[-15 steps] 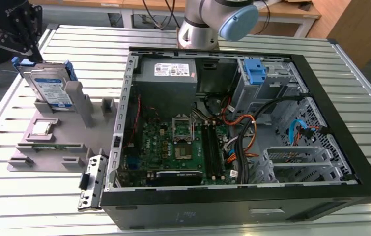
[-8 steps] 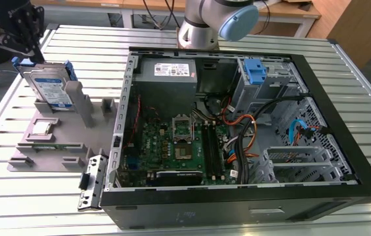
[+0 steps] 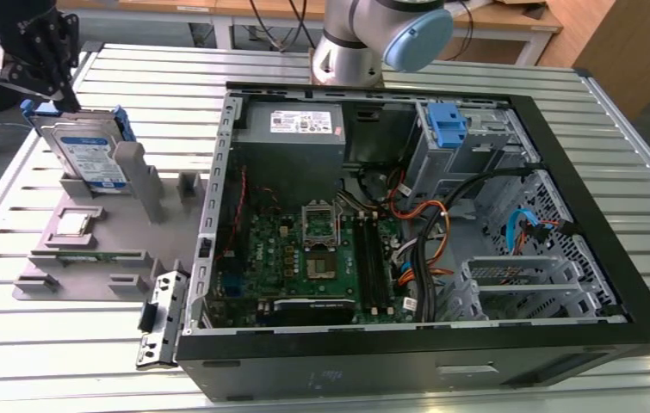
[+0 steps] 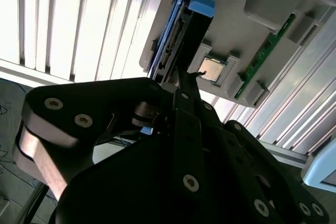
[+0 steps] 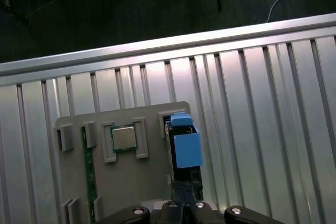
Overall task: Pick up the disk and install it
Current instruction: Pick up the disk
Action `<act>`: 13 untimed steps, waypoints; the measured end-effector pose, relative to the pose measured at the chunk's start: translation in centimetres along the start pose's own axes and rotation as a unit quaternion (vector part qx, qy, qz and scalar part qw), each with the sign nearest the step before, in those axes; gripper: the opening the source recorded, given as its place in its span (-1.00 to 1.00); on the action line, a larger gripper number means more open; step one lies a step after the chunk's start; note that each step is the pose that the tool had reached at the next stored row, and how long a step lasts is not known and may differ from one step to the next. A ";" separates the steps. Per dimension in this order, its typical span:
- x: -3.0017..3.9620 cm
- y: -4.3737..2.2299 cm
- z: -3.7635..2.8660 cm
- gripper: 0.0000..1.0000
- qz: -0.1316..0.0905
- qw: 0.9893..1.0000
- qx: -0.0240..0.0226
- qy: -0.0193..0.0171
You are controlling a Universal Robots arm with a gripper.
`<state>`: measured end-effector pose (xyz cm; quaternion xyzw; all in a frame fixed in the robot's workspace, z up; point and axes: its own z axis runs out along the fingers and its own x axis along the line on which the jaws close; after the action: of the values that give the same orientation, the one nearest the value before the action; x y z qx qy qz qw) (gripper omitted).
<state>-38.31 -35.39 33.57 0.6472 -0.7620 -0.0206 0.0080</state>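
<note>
Silver-grey disk stands upright in grey holder, outside open computer case, to exterior view's left. Gripper at disk's top edge; grasp cannot be told. Disk not yet lifted or installed.

disk – upright in grey fixture | 1 chip in next pocket | gripper near disk's end
</note>
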 end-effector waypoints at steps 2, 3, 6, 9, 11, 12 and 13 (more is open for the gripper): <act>0.00 -0.01 -0.01 -0.80 -0.008 1.000 -0.001 -0.002; 0.00 -0.01 0.00 -0.80 -0.013 1.000 -0.001 -0.003; -0.01 -0.01 0.02 -0.80 -0.019 1.000 -0.001 -0.004; 0.01 -0.01 0.06 -0.80 -0.026 1.000 0.000 -0.006; 0.00 -0.01 0.08 -0.80 -0.030 1.000 0.000 -0.008; 0.00 -0.01 0.11 -0.80 -0.030 1.000 0.000 -0.009; 0.00 -0.01 0.17 -0.80 -0.031 0.999 0.001 -0.009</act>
<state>-38.31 -35.38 33.40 0.6702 -0.7417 -0.0260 0.0003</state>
